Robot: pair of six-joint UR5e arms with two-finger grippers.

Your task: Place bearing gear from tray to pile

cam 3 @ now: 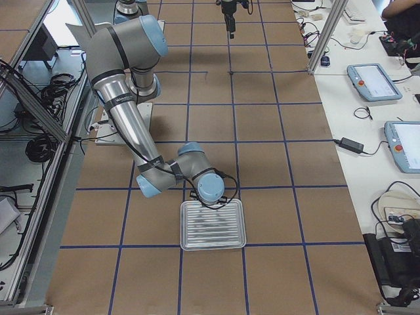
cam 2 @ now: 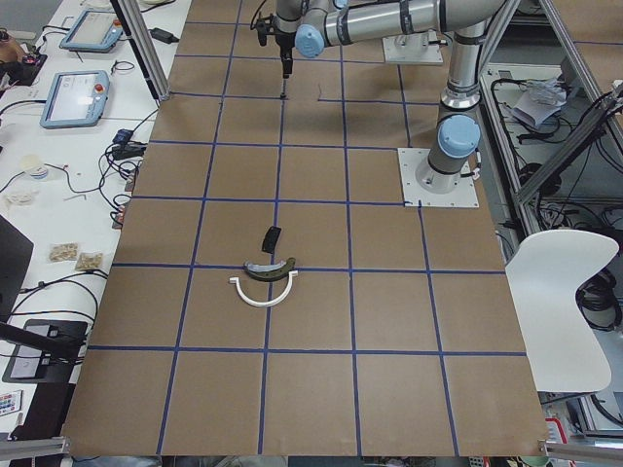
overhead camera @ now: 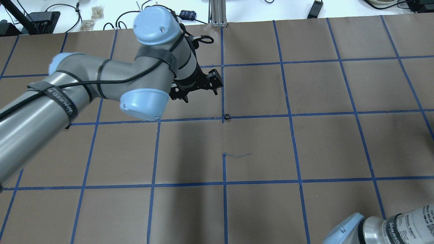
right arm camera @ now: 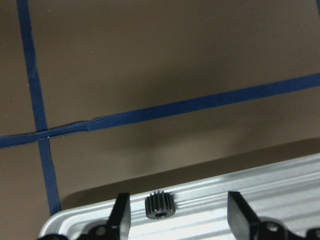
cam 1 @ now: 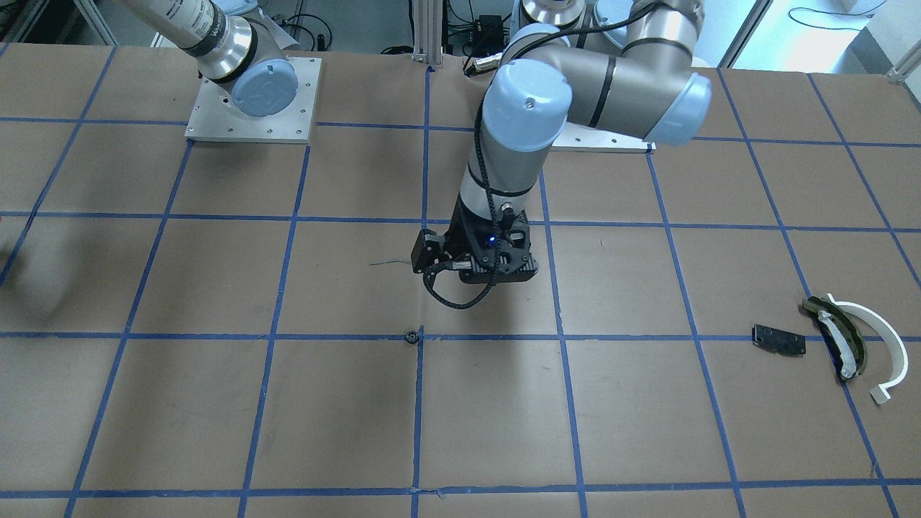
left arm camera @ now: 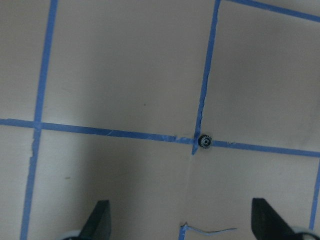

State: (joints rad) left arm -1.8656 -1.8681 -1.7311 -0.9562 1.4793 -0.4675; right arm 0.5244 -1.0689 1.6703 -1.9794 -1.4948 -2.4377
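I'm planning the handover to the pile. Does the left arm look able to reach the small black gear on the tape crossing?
Probably yes. The left gripper hangs open well above and slightly to one side of the small black gear, which lies on the table with nothing between them.

tray [cam 3: 223, 233] 1 | bearing gear [left arm camera: 205, 141] 1 | toothed gear [right arm camera: 160, 206] 1 | white arc [cam 1: 888, 338] 1 | olive piece [cam 1: 835, 324] 1 | black plate [cam 1: 778, 339] 1

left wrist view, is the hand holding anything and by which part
Nothing is held: the left hand is open, and the small black toothed gear lies apart from it on the blue tape crossing.
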